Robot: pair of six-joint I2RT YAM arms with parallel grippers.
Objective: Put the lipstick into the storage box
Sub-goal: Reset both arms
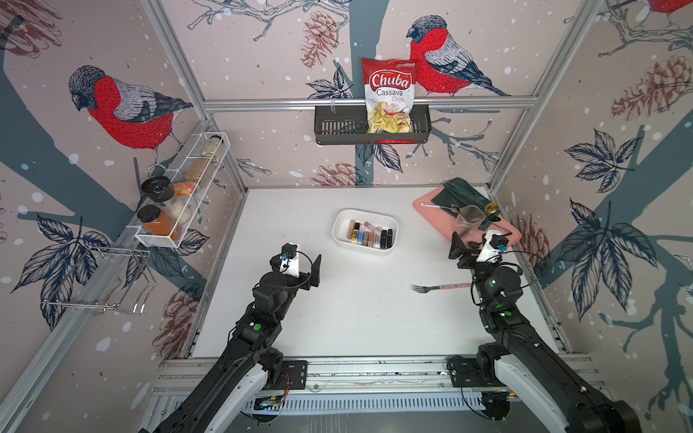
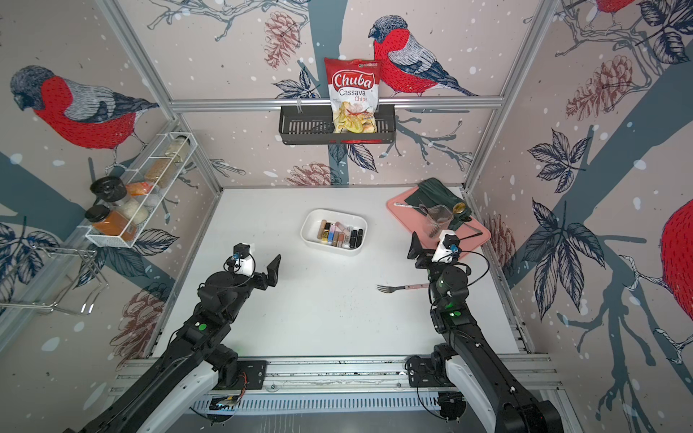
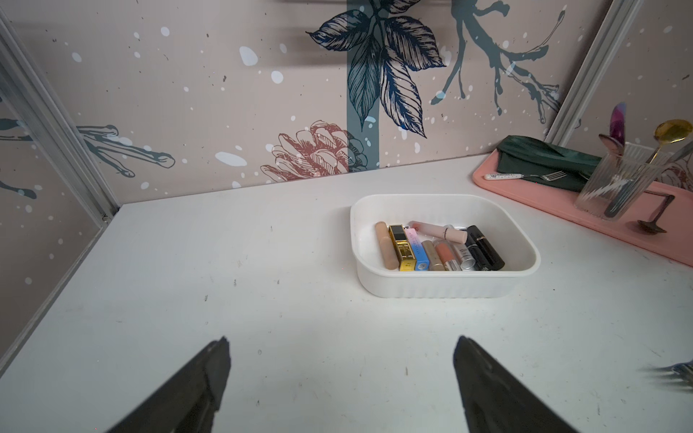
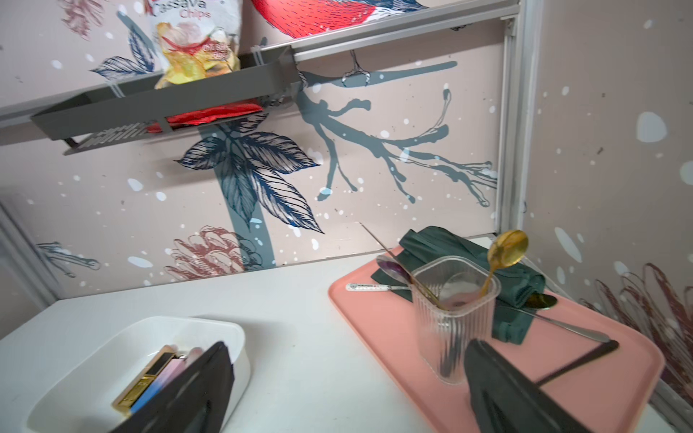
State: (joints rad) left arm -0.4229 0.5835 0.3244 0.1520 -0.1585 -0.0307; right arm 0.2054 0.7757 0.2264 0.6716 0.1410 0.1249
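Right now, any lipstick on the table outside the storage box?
No: in a top view all lipsticks lie in the storage box; loose on the table is only a fork.

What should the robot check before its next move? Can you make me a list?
1. Lipsticks lying inside the storage box: ok.
2. Storage box sitting flat on the table: ok.
3. Left gripper open and empty: ok.
4. Right gripper open and empty: ok.
5. Fork lying on the table, right next to the right arm, where a low sweep might hit it: not ok.
6. Clear cup standing upright on the pink tray: ok.
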